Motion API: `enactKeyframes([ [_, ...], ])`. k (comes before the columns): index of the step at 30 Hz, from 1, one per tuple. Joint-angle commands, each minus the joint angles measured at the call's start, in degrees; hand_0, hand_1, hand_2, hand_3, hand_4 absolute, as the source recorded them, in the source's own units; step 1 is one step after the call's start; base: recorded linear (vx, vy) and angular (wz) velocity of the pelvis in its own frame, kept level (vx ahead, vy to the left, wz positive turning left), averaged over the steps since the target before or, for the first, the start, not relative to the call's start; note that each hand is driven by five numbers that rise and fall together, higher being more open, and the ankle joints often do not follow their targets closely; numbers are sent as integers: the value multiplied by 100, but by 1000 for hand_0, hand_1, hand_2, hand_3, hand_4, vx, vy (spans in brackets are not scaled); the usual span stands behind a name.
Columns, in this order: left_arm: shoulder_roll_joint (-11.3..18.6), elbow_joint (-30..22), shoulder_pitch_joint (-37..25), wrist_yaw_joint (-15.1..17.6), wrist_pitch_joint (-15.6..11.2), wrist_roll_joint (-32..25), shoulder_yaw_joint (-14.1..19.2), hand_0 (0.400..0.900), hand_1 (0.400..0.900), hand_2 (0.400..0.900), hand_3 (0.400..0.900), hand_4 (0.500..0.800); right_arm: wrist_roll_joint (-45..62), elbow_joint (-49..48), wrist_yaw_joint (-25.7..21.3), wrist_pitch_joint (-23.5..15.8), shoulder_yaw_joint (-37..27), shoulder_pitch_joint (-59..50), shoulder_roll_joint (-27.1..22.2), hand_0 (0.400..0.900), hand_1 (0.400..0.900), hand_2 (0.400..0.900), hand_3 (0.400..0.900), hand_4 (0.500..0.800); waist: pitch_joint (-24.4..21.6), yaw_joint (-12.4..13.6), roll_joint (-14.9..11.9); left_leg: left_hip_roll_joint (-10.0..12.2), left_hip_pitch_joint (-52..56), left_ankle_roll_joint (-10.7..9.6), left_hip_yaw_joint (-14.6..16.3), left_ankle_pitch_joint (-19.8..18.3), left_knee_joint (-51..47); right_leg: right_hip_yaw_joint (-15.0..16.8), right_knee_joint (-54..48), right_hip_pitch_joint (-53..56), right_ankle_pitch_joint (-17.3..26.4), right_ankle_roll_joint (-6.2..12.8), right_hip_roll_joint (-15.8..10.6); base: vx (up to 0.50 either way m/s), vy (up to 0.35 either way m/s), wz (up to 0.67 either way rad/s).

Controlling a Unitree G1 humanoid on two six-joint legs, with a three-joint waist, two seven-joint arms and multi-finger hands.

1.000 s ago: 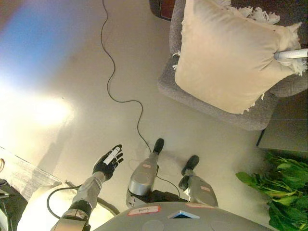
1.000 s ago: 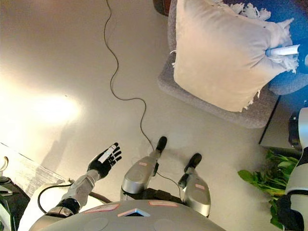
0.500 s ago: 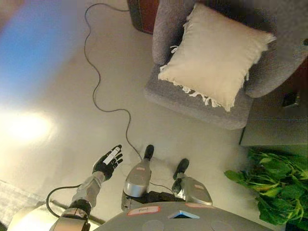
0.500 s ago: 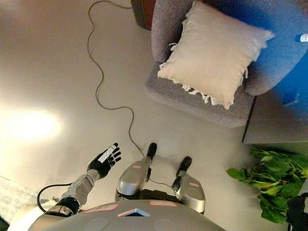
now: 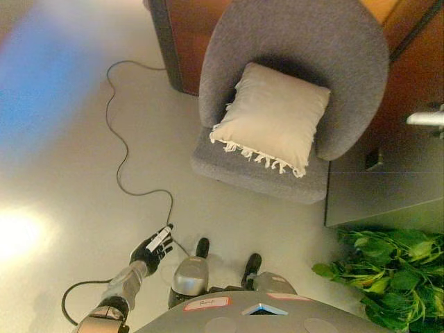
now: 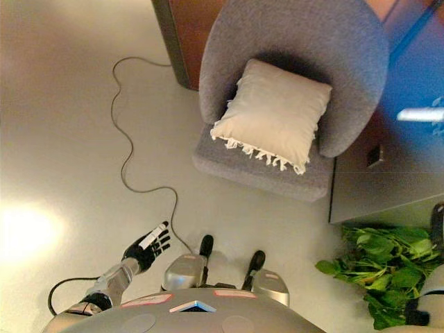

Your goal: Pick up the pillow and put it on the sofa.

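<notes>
left robot hand (image 5: 155,247) hovering low over floor (image 5: 62,173), fingers spread and straight, holding nothing. right robot hand showing only as pale tip at right edge, far side of armchair; fingers impossible to judge. cream pillow (image 5: 272,116) lying on seat of grey sofa (image 5: 291,41), leaning against backrest, well ahead and to right of left robot hand. green plant (image 5: 388,277) sitting far right of it.
</notes>
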Motion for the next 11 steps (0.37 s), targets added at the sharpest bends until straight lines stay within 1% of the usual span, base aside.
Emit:
enactKeyframes([
  [1, 165, 368, -215, 25, -222, 269, 101, 900, 900, 900, 900, 800, 222, -593, -5, -652, -57, 574, 406, 900, 900, 900, 900, 800, -319, -114, -191, 91, 384, -224, 296, -850, 33, 160, 126, 365, -704, 388, -193, -11, 23, -12],
  [2, 146, 407, -250, 45, -212, 286, 121, 900, 900, 900, 900, 800, 218, -651, 26, -773, -123, 861, 657, 900, 900, 900, 900, 800, -324, -150, -191, 90, 415, -214, 325, -867, 34, 174, 131, 381, -707, 391, -191, -15, 24, -10],
  [4, 126, 483, -330, 58, -191, 375, 156, 900, 900, 900, 900, 800, 265, -773, 115, -861, -144, 1289, 1122, 900, 900, 900, 900, 800, -334, -223, -188, 94, 476, -195, 376, -892, 32, 216, 157, 402, -719, 384, -178, -10, 29, -7],
  [6, 118, 543, -380, 73, -109, 449, 174, 900, 900, 900, 900, 800, 222, -763, 107, -952, -130, 1637, 1519, 900, 900, 900, 900, 800, -338, -281, -187, 92, 520, -173, 420, -920, 46, 261, 183, 418, -733, 381, -168, -5, 29, -5],
  [7, 93, 593, -406, 124, -41, 587, 185, 900, 900, 900, 900, 800, 231, -733, 117, -982, -116, 1835, 1734, 900, 900, 900, 900, 800, -347, -311, -185, 91, 540, -158, 445, -929, 55, 286, 201, 425, -739, 378, -162, -5, 27, -5],
  [8, 74, 632, -419, 149, 4, 656, 178, 900, 900, 900, 900, 800, 191, -687, 135, -981, -114, 1967, 1872, 900, 900, 900, 900, 800, -355, -326, -188, 87, 553, -148, 457, -934, 62, 305, 211, 430, -744, 376, -156, 0, 0, 0],
  [9, 44, 669, -435, 164, 56, 735, 171, 900, 900, 900, 900, 800, 61, -572, 106, -1060, -125, 2168, 2082, 900, 900, 900, 900, 800, -362, -339, -189, 82, 577, -136, 470, -949, 72, 324, 219, 442, -748, 378, -150, 0, 0, 0],
  [11, -17, 731, -485, 222, 165, 838, 139, 900, 900, 900, 900, 800, -168, -218, 90, -1034, -91, 2452, 2455, 900, 900, 900, 900, 800, -374, -345, -188, 67, 622, -107, 486, -982, 92, 327, 220, 478, -752, 384, -149, 0, 0, 0],
])
